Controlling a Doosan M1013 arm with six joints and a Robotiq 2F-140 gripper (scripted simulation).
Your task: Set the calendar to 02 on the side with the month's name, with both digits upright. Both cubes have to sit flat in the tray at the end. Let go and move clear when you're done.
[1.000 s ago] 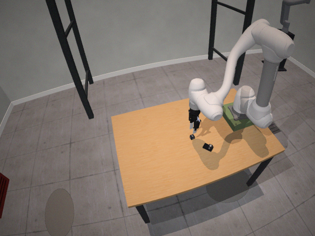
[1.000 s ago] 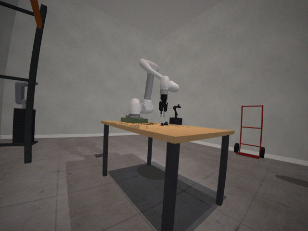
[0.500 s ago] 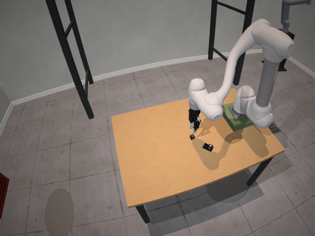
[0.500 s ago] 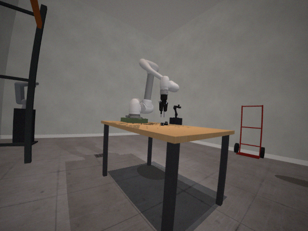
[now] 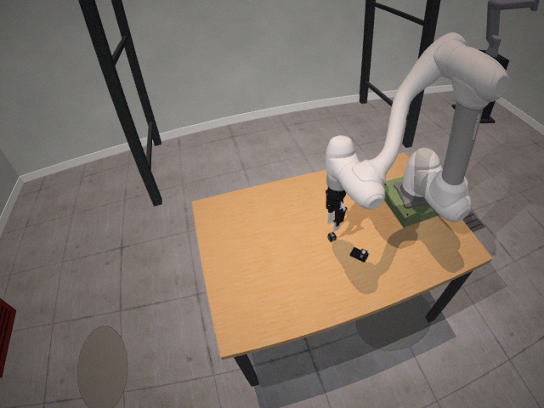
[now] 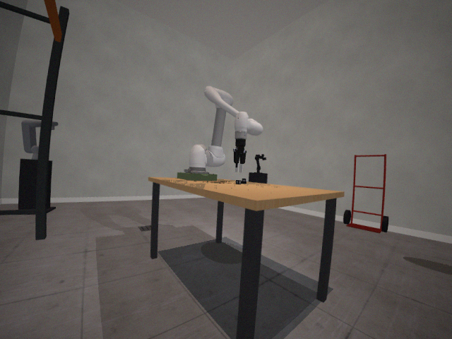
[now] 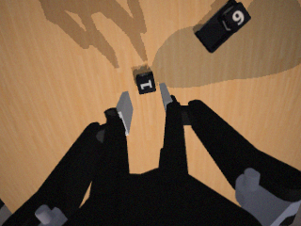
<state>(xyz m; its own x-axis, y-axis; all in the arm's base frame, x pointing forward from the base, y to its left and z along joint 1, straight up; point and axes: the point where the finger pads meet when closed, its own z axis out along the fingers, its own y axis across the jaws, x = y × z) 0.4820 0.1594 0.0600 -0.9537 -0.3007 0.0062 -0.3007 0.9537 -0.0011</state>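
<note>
A small black cube with a white 1 on top lies loose on the wooden table. To its right lies the black calendar tray, holding a second cube that shows a 9 on top. My gripper hangs a little above the table, just over the loose cube. Its fingers stand partly closed, a bit wider than the cube, with nothing between them. The month's name is not visible in any view.
The arm's green base plate sits at the table's far right corner. Black ladder frames stand on the floor behind the table. A red hand truck stands by the wall.
</note>
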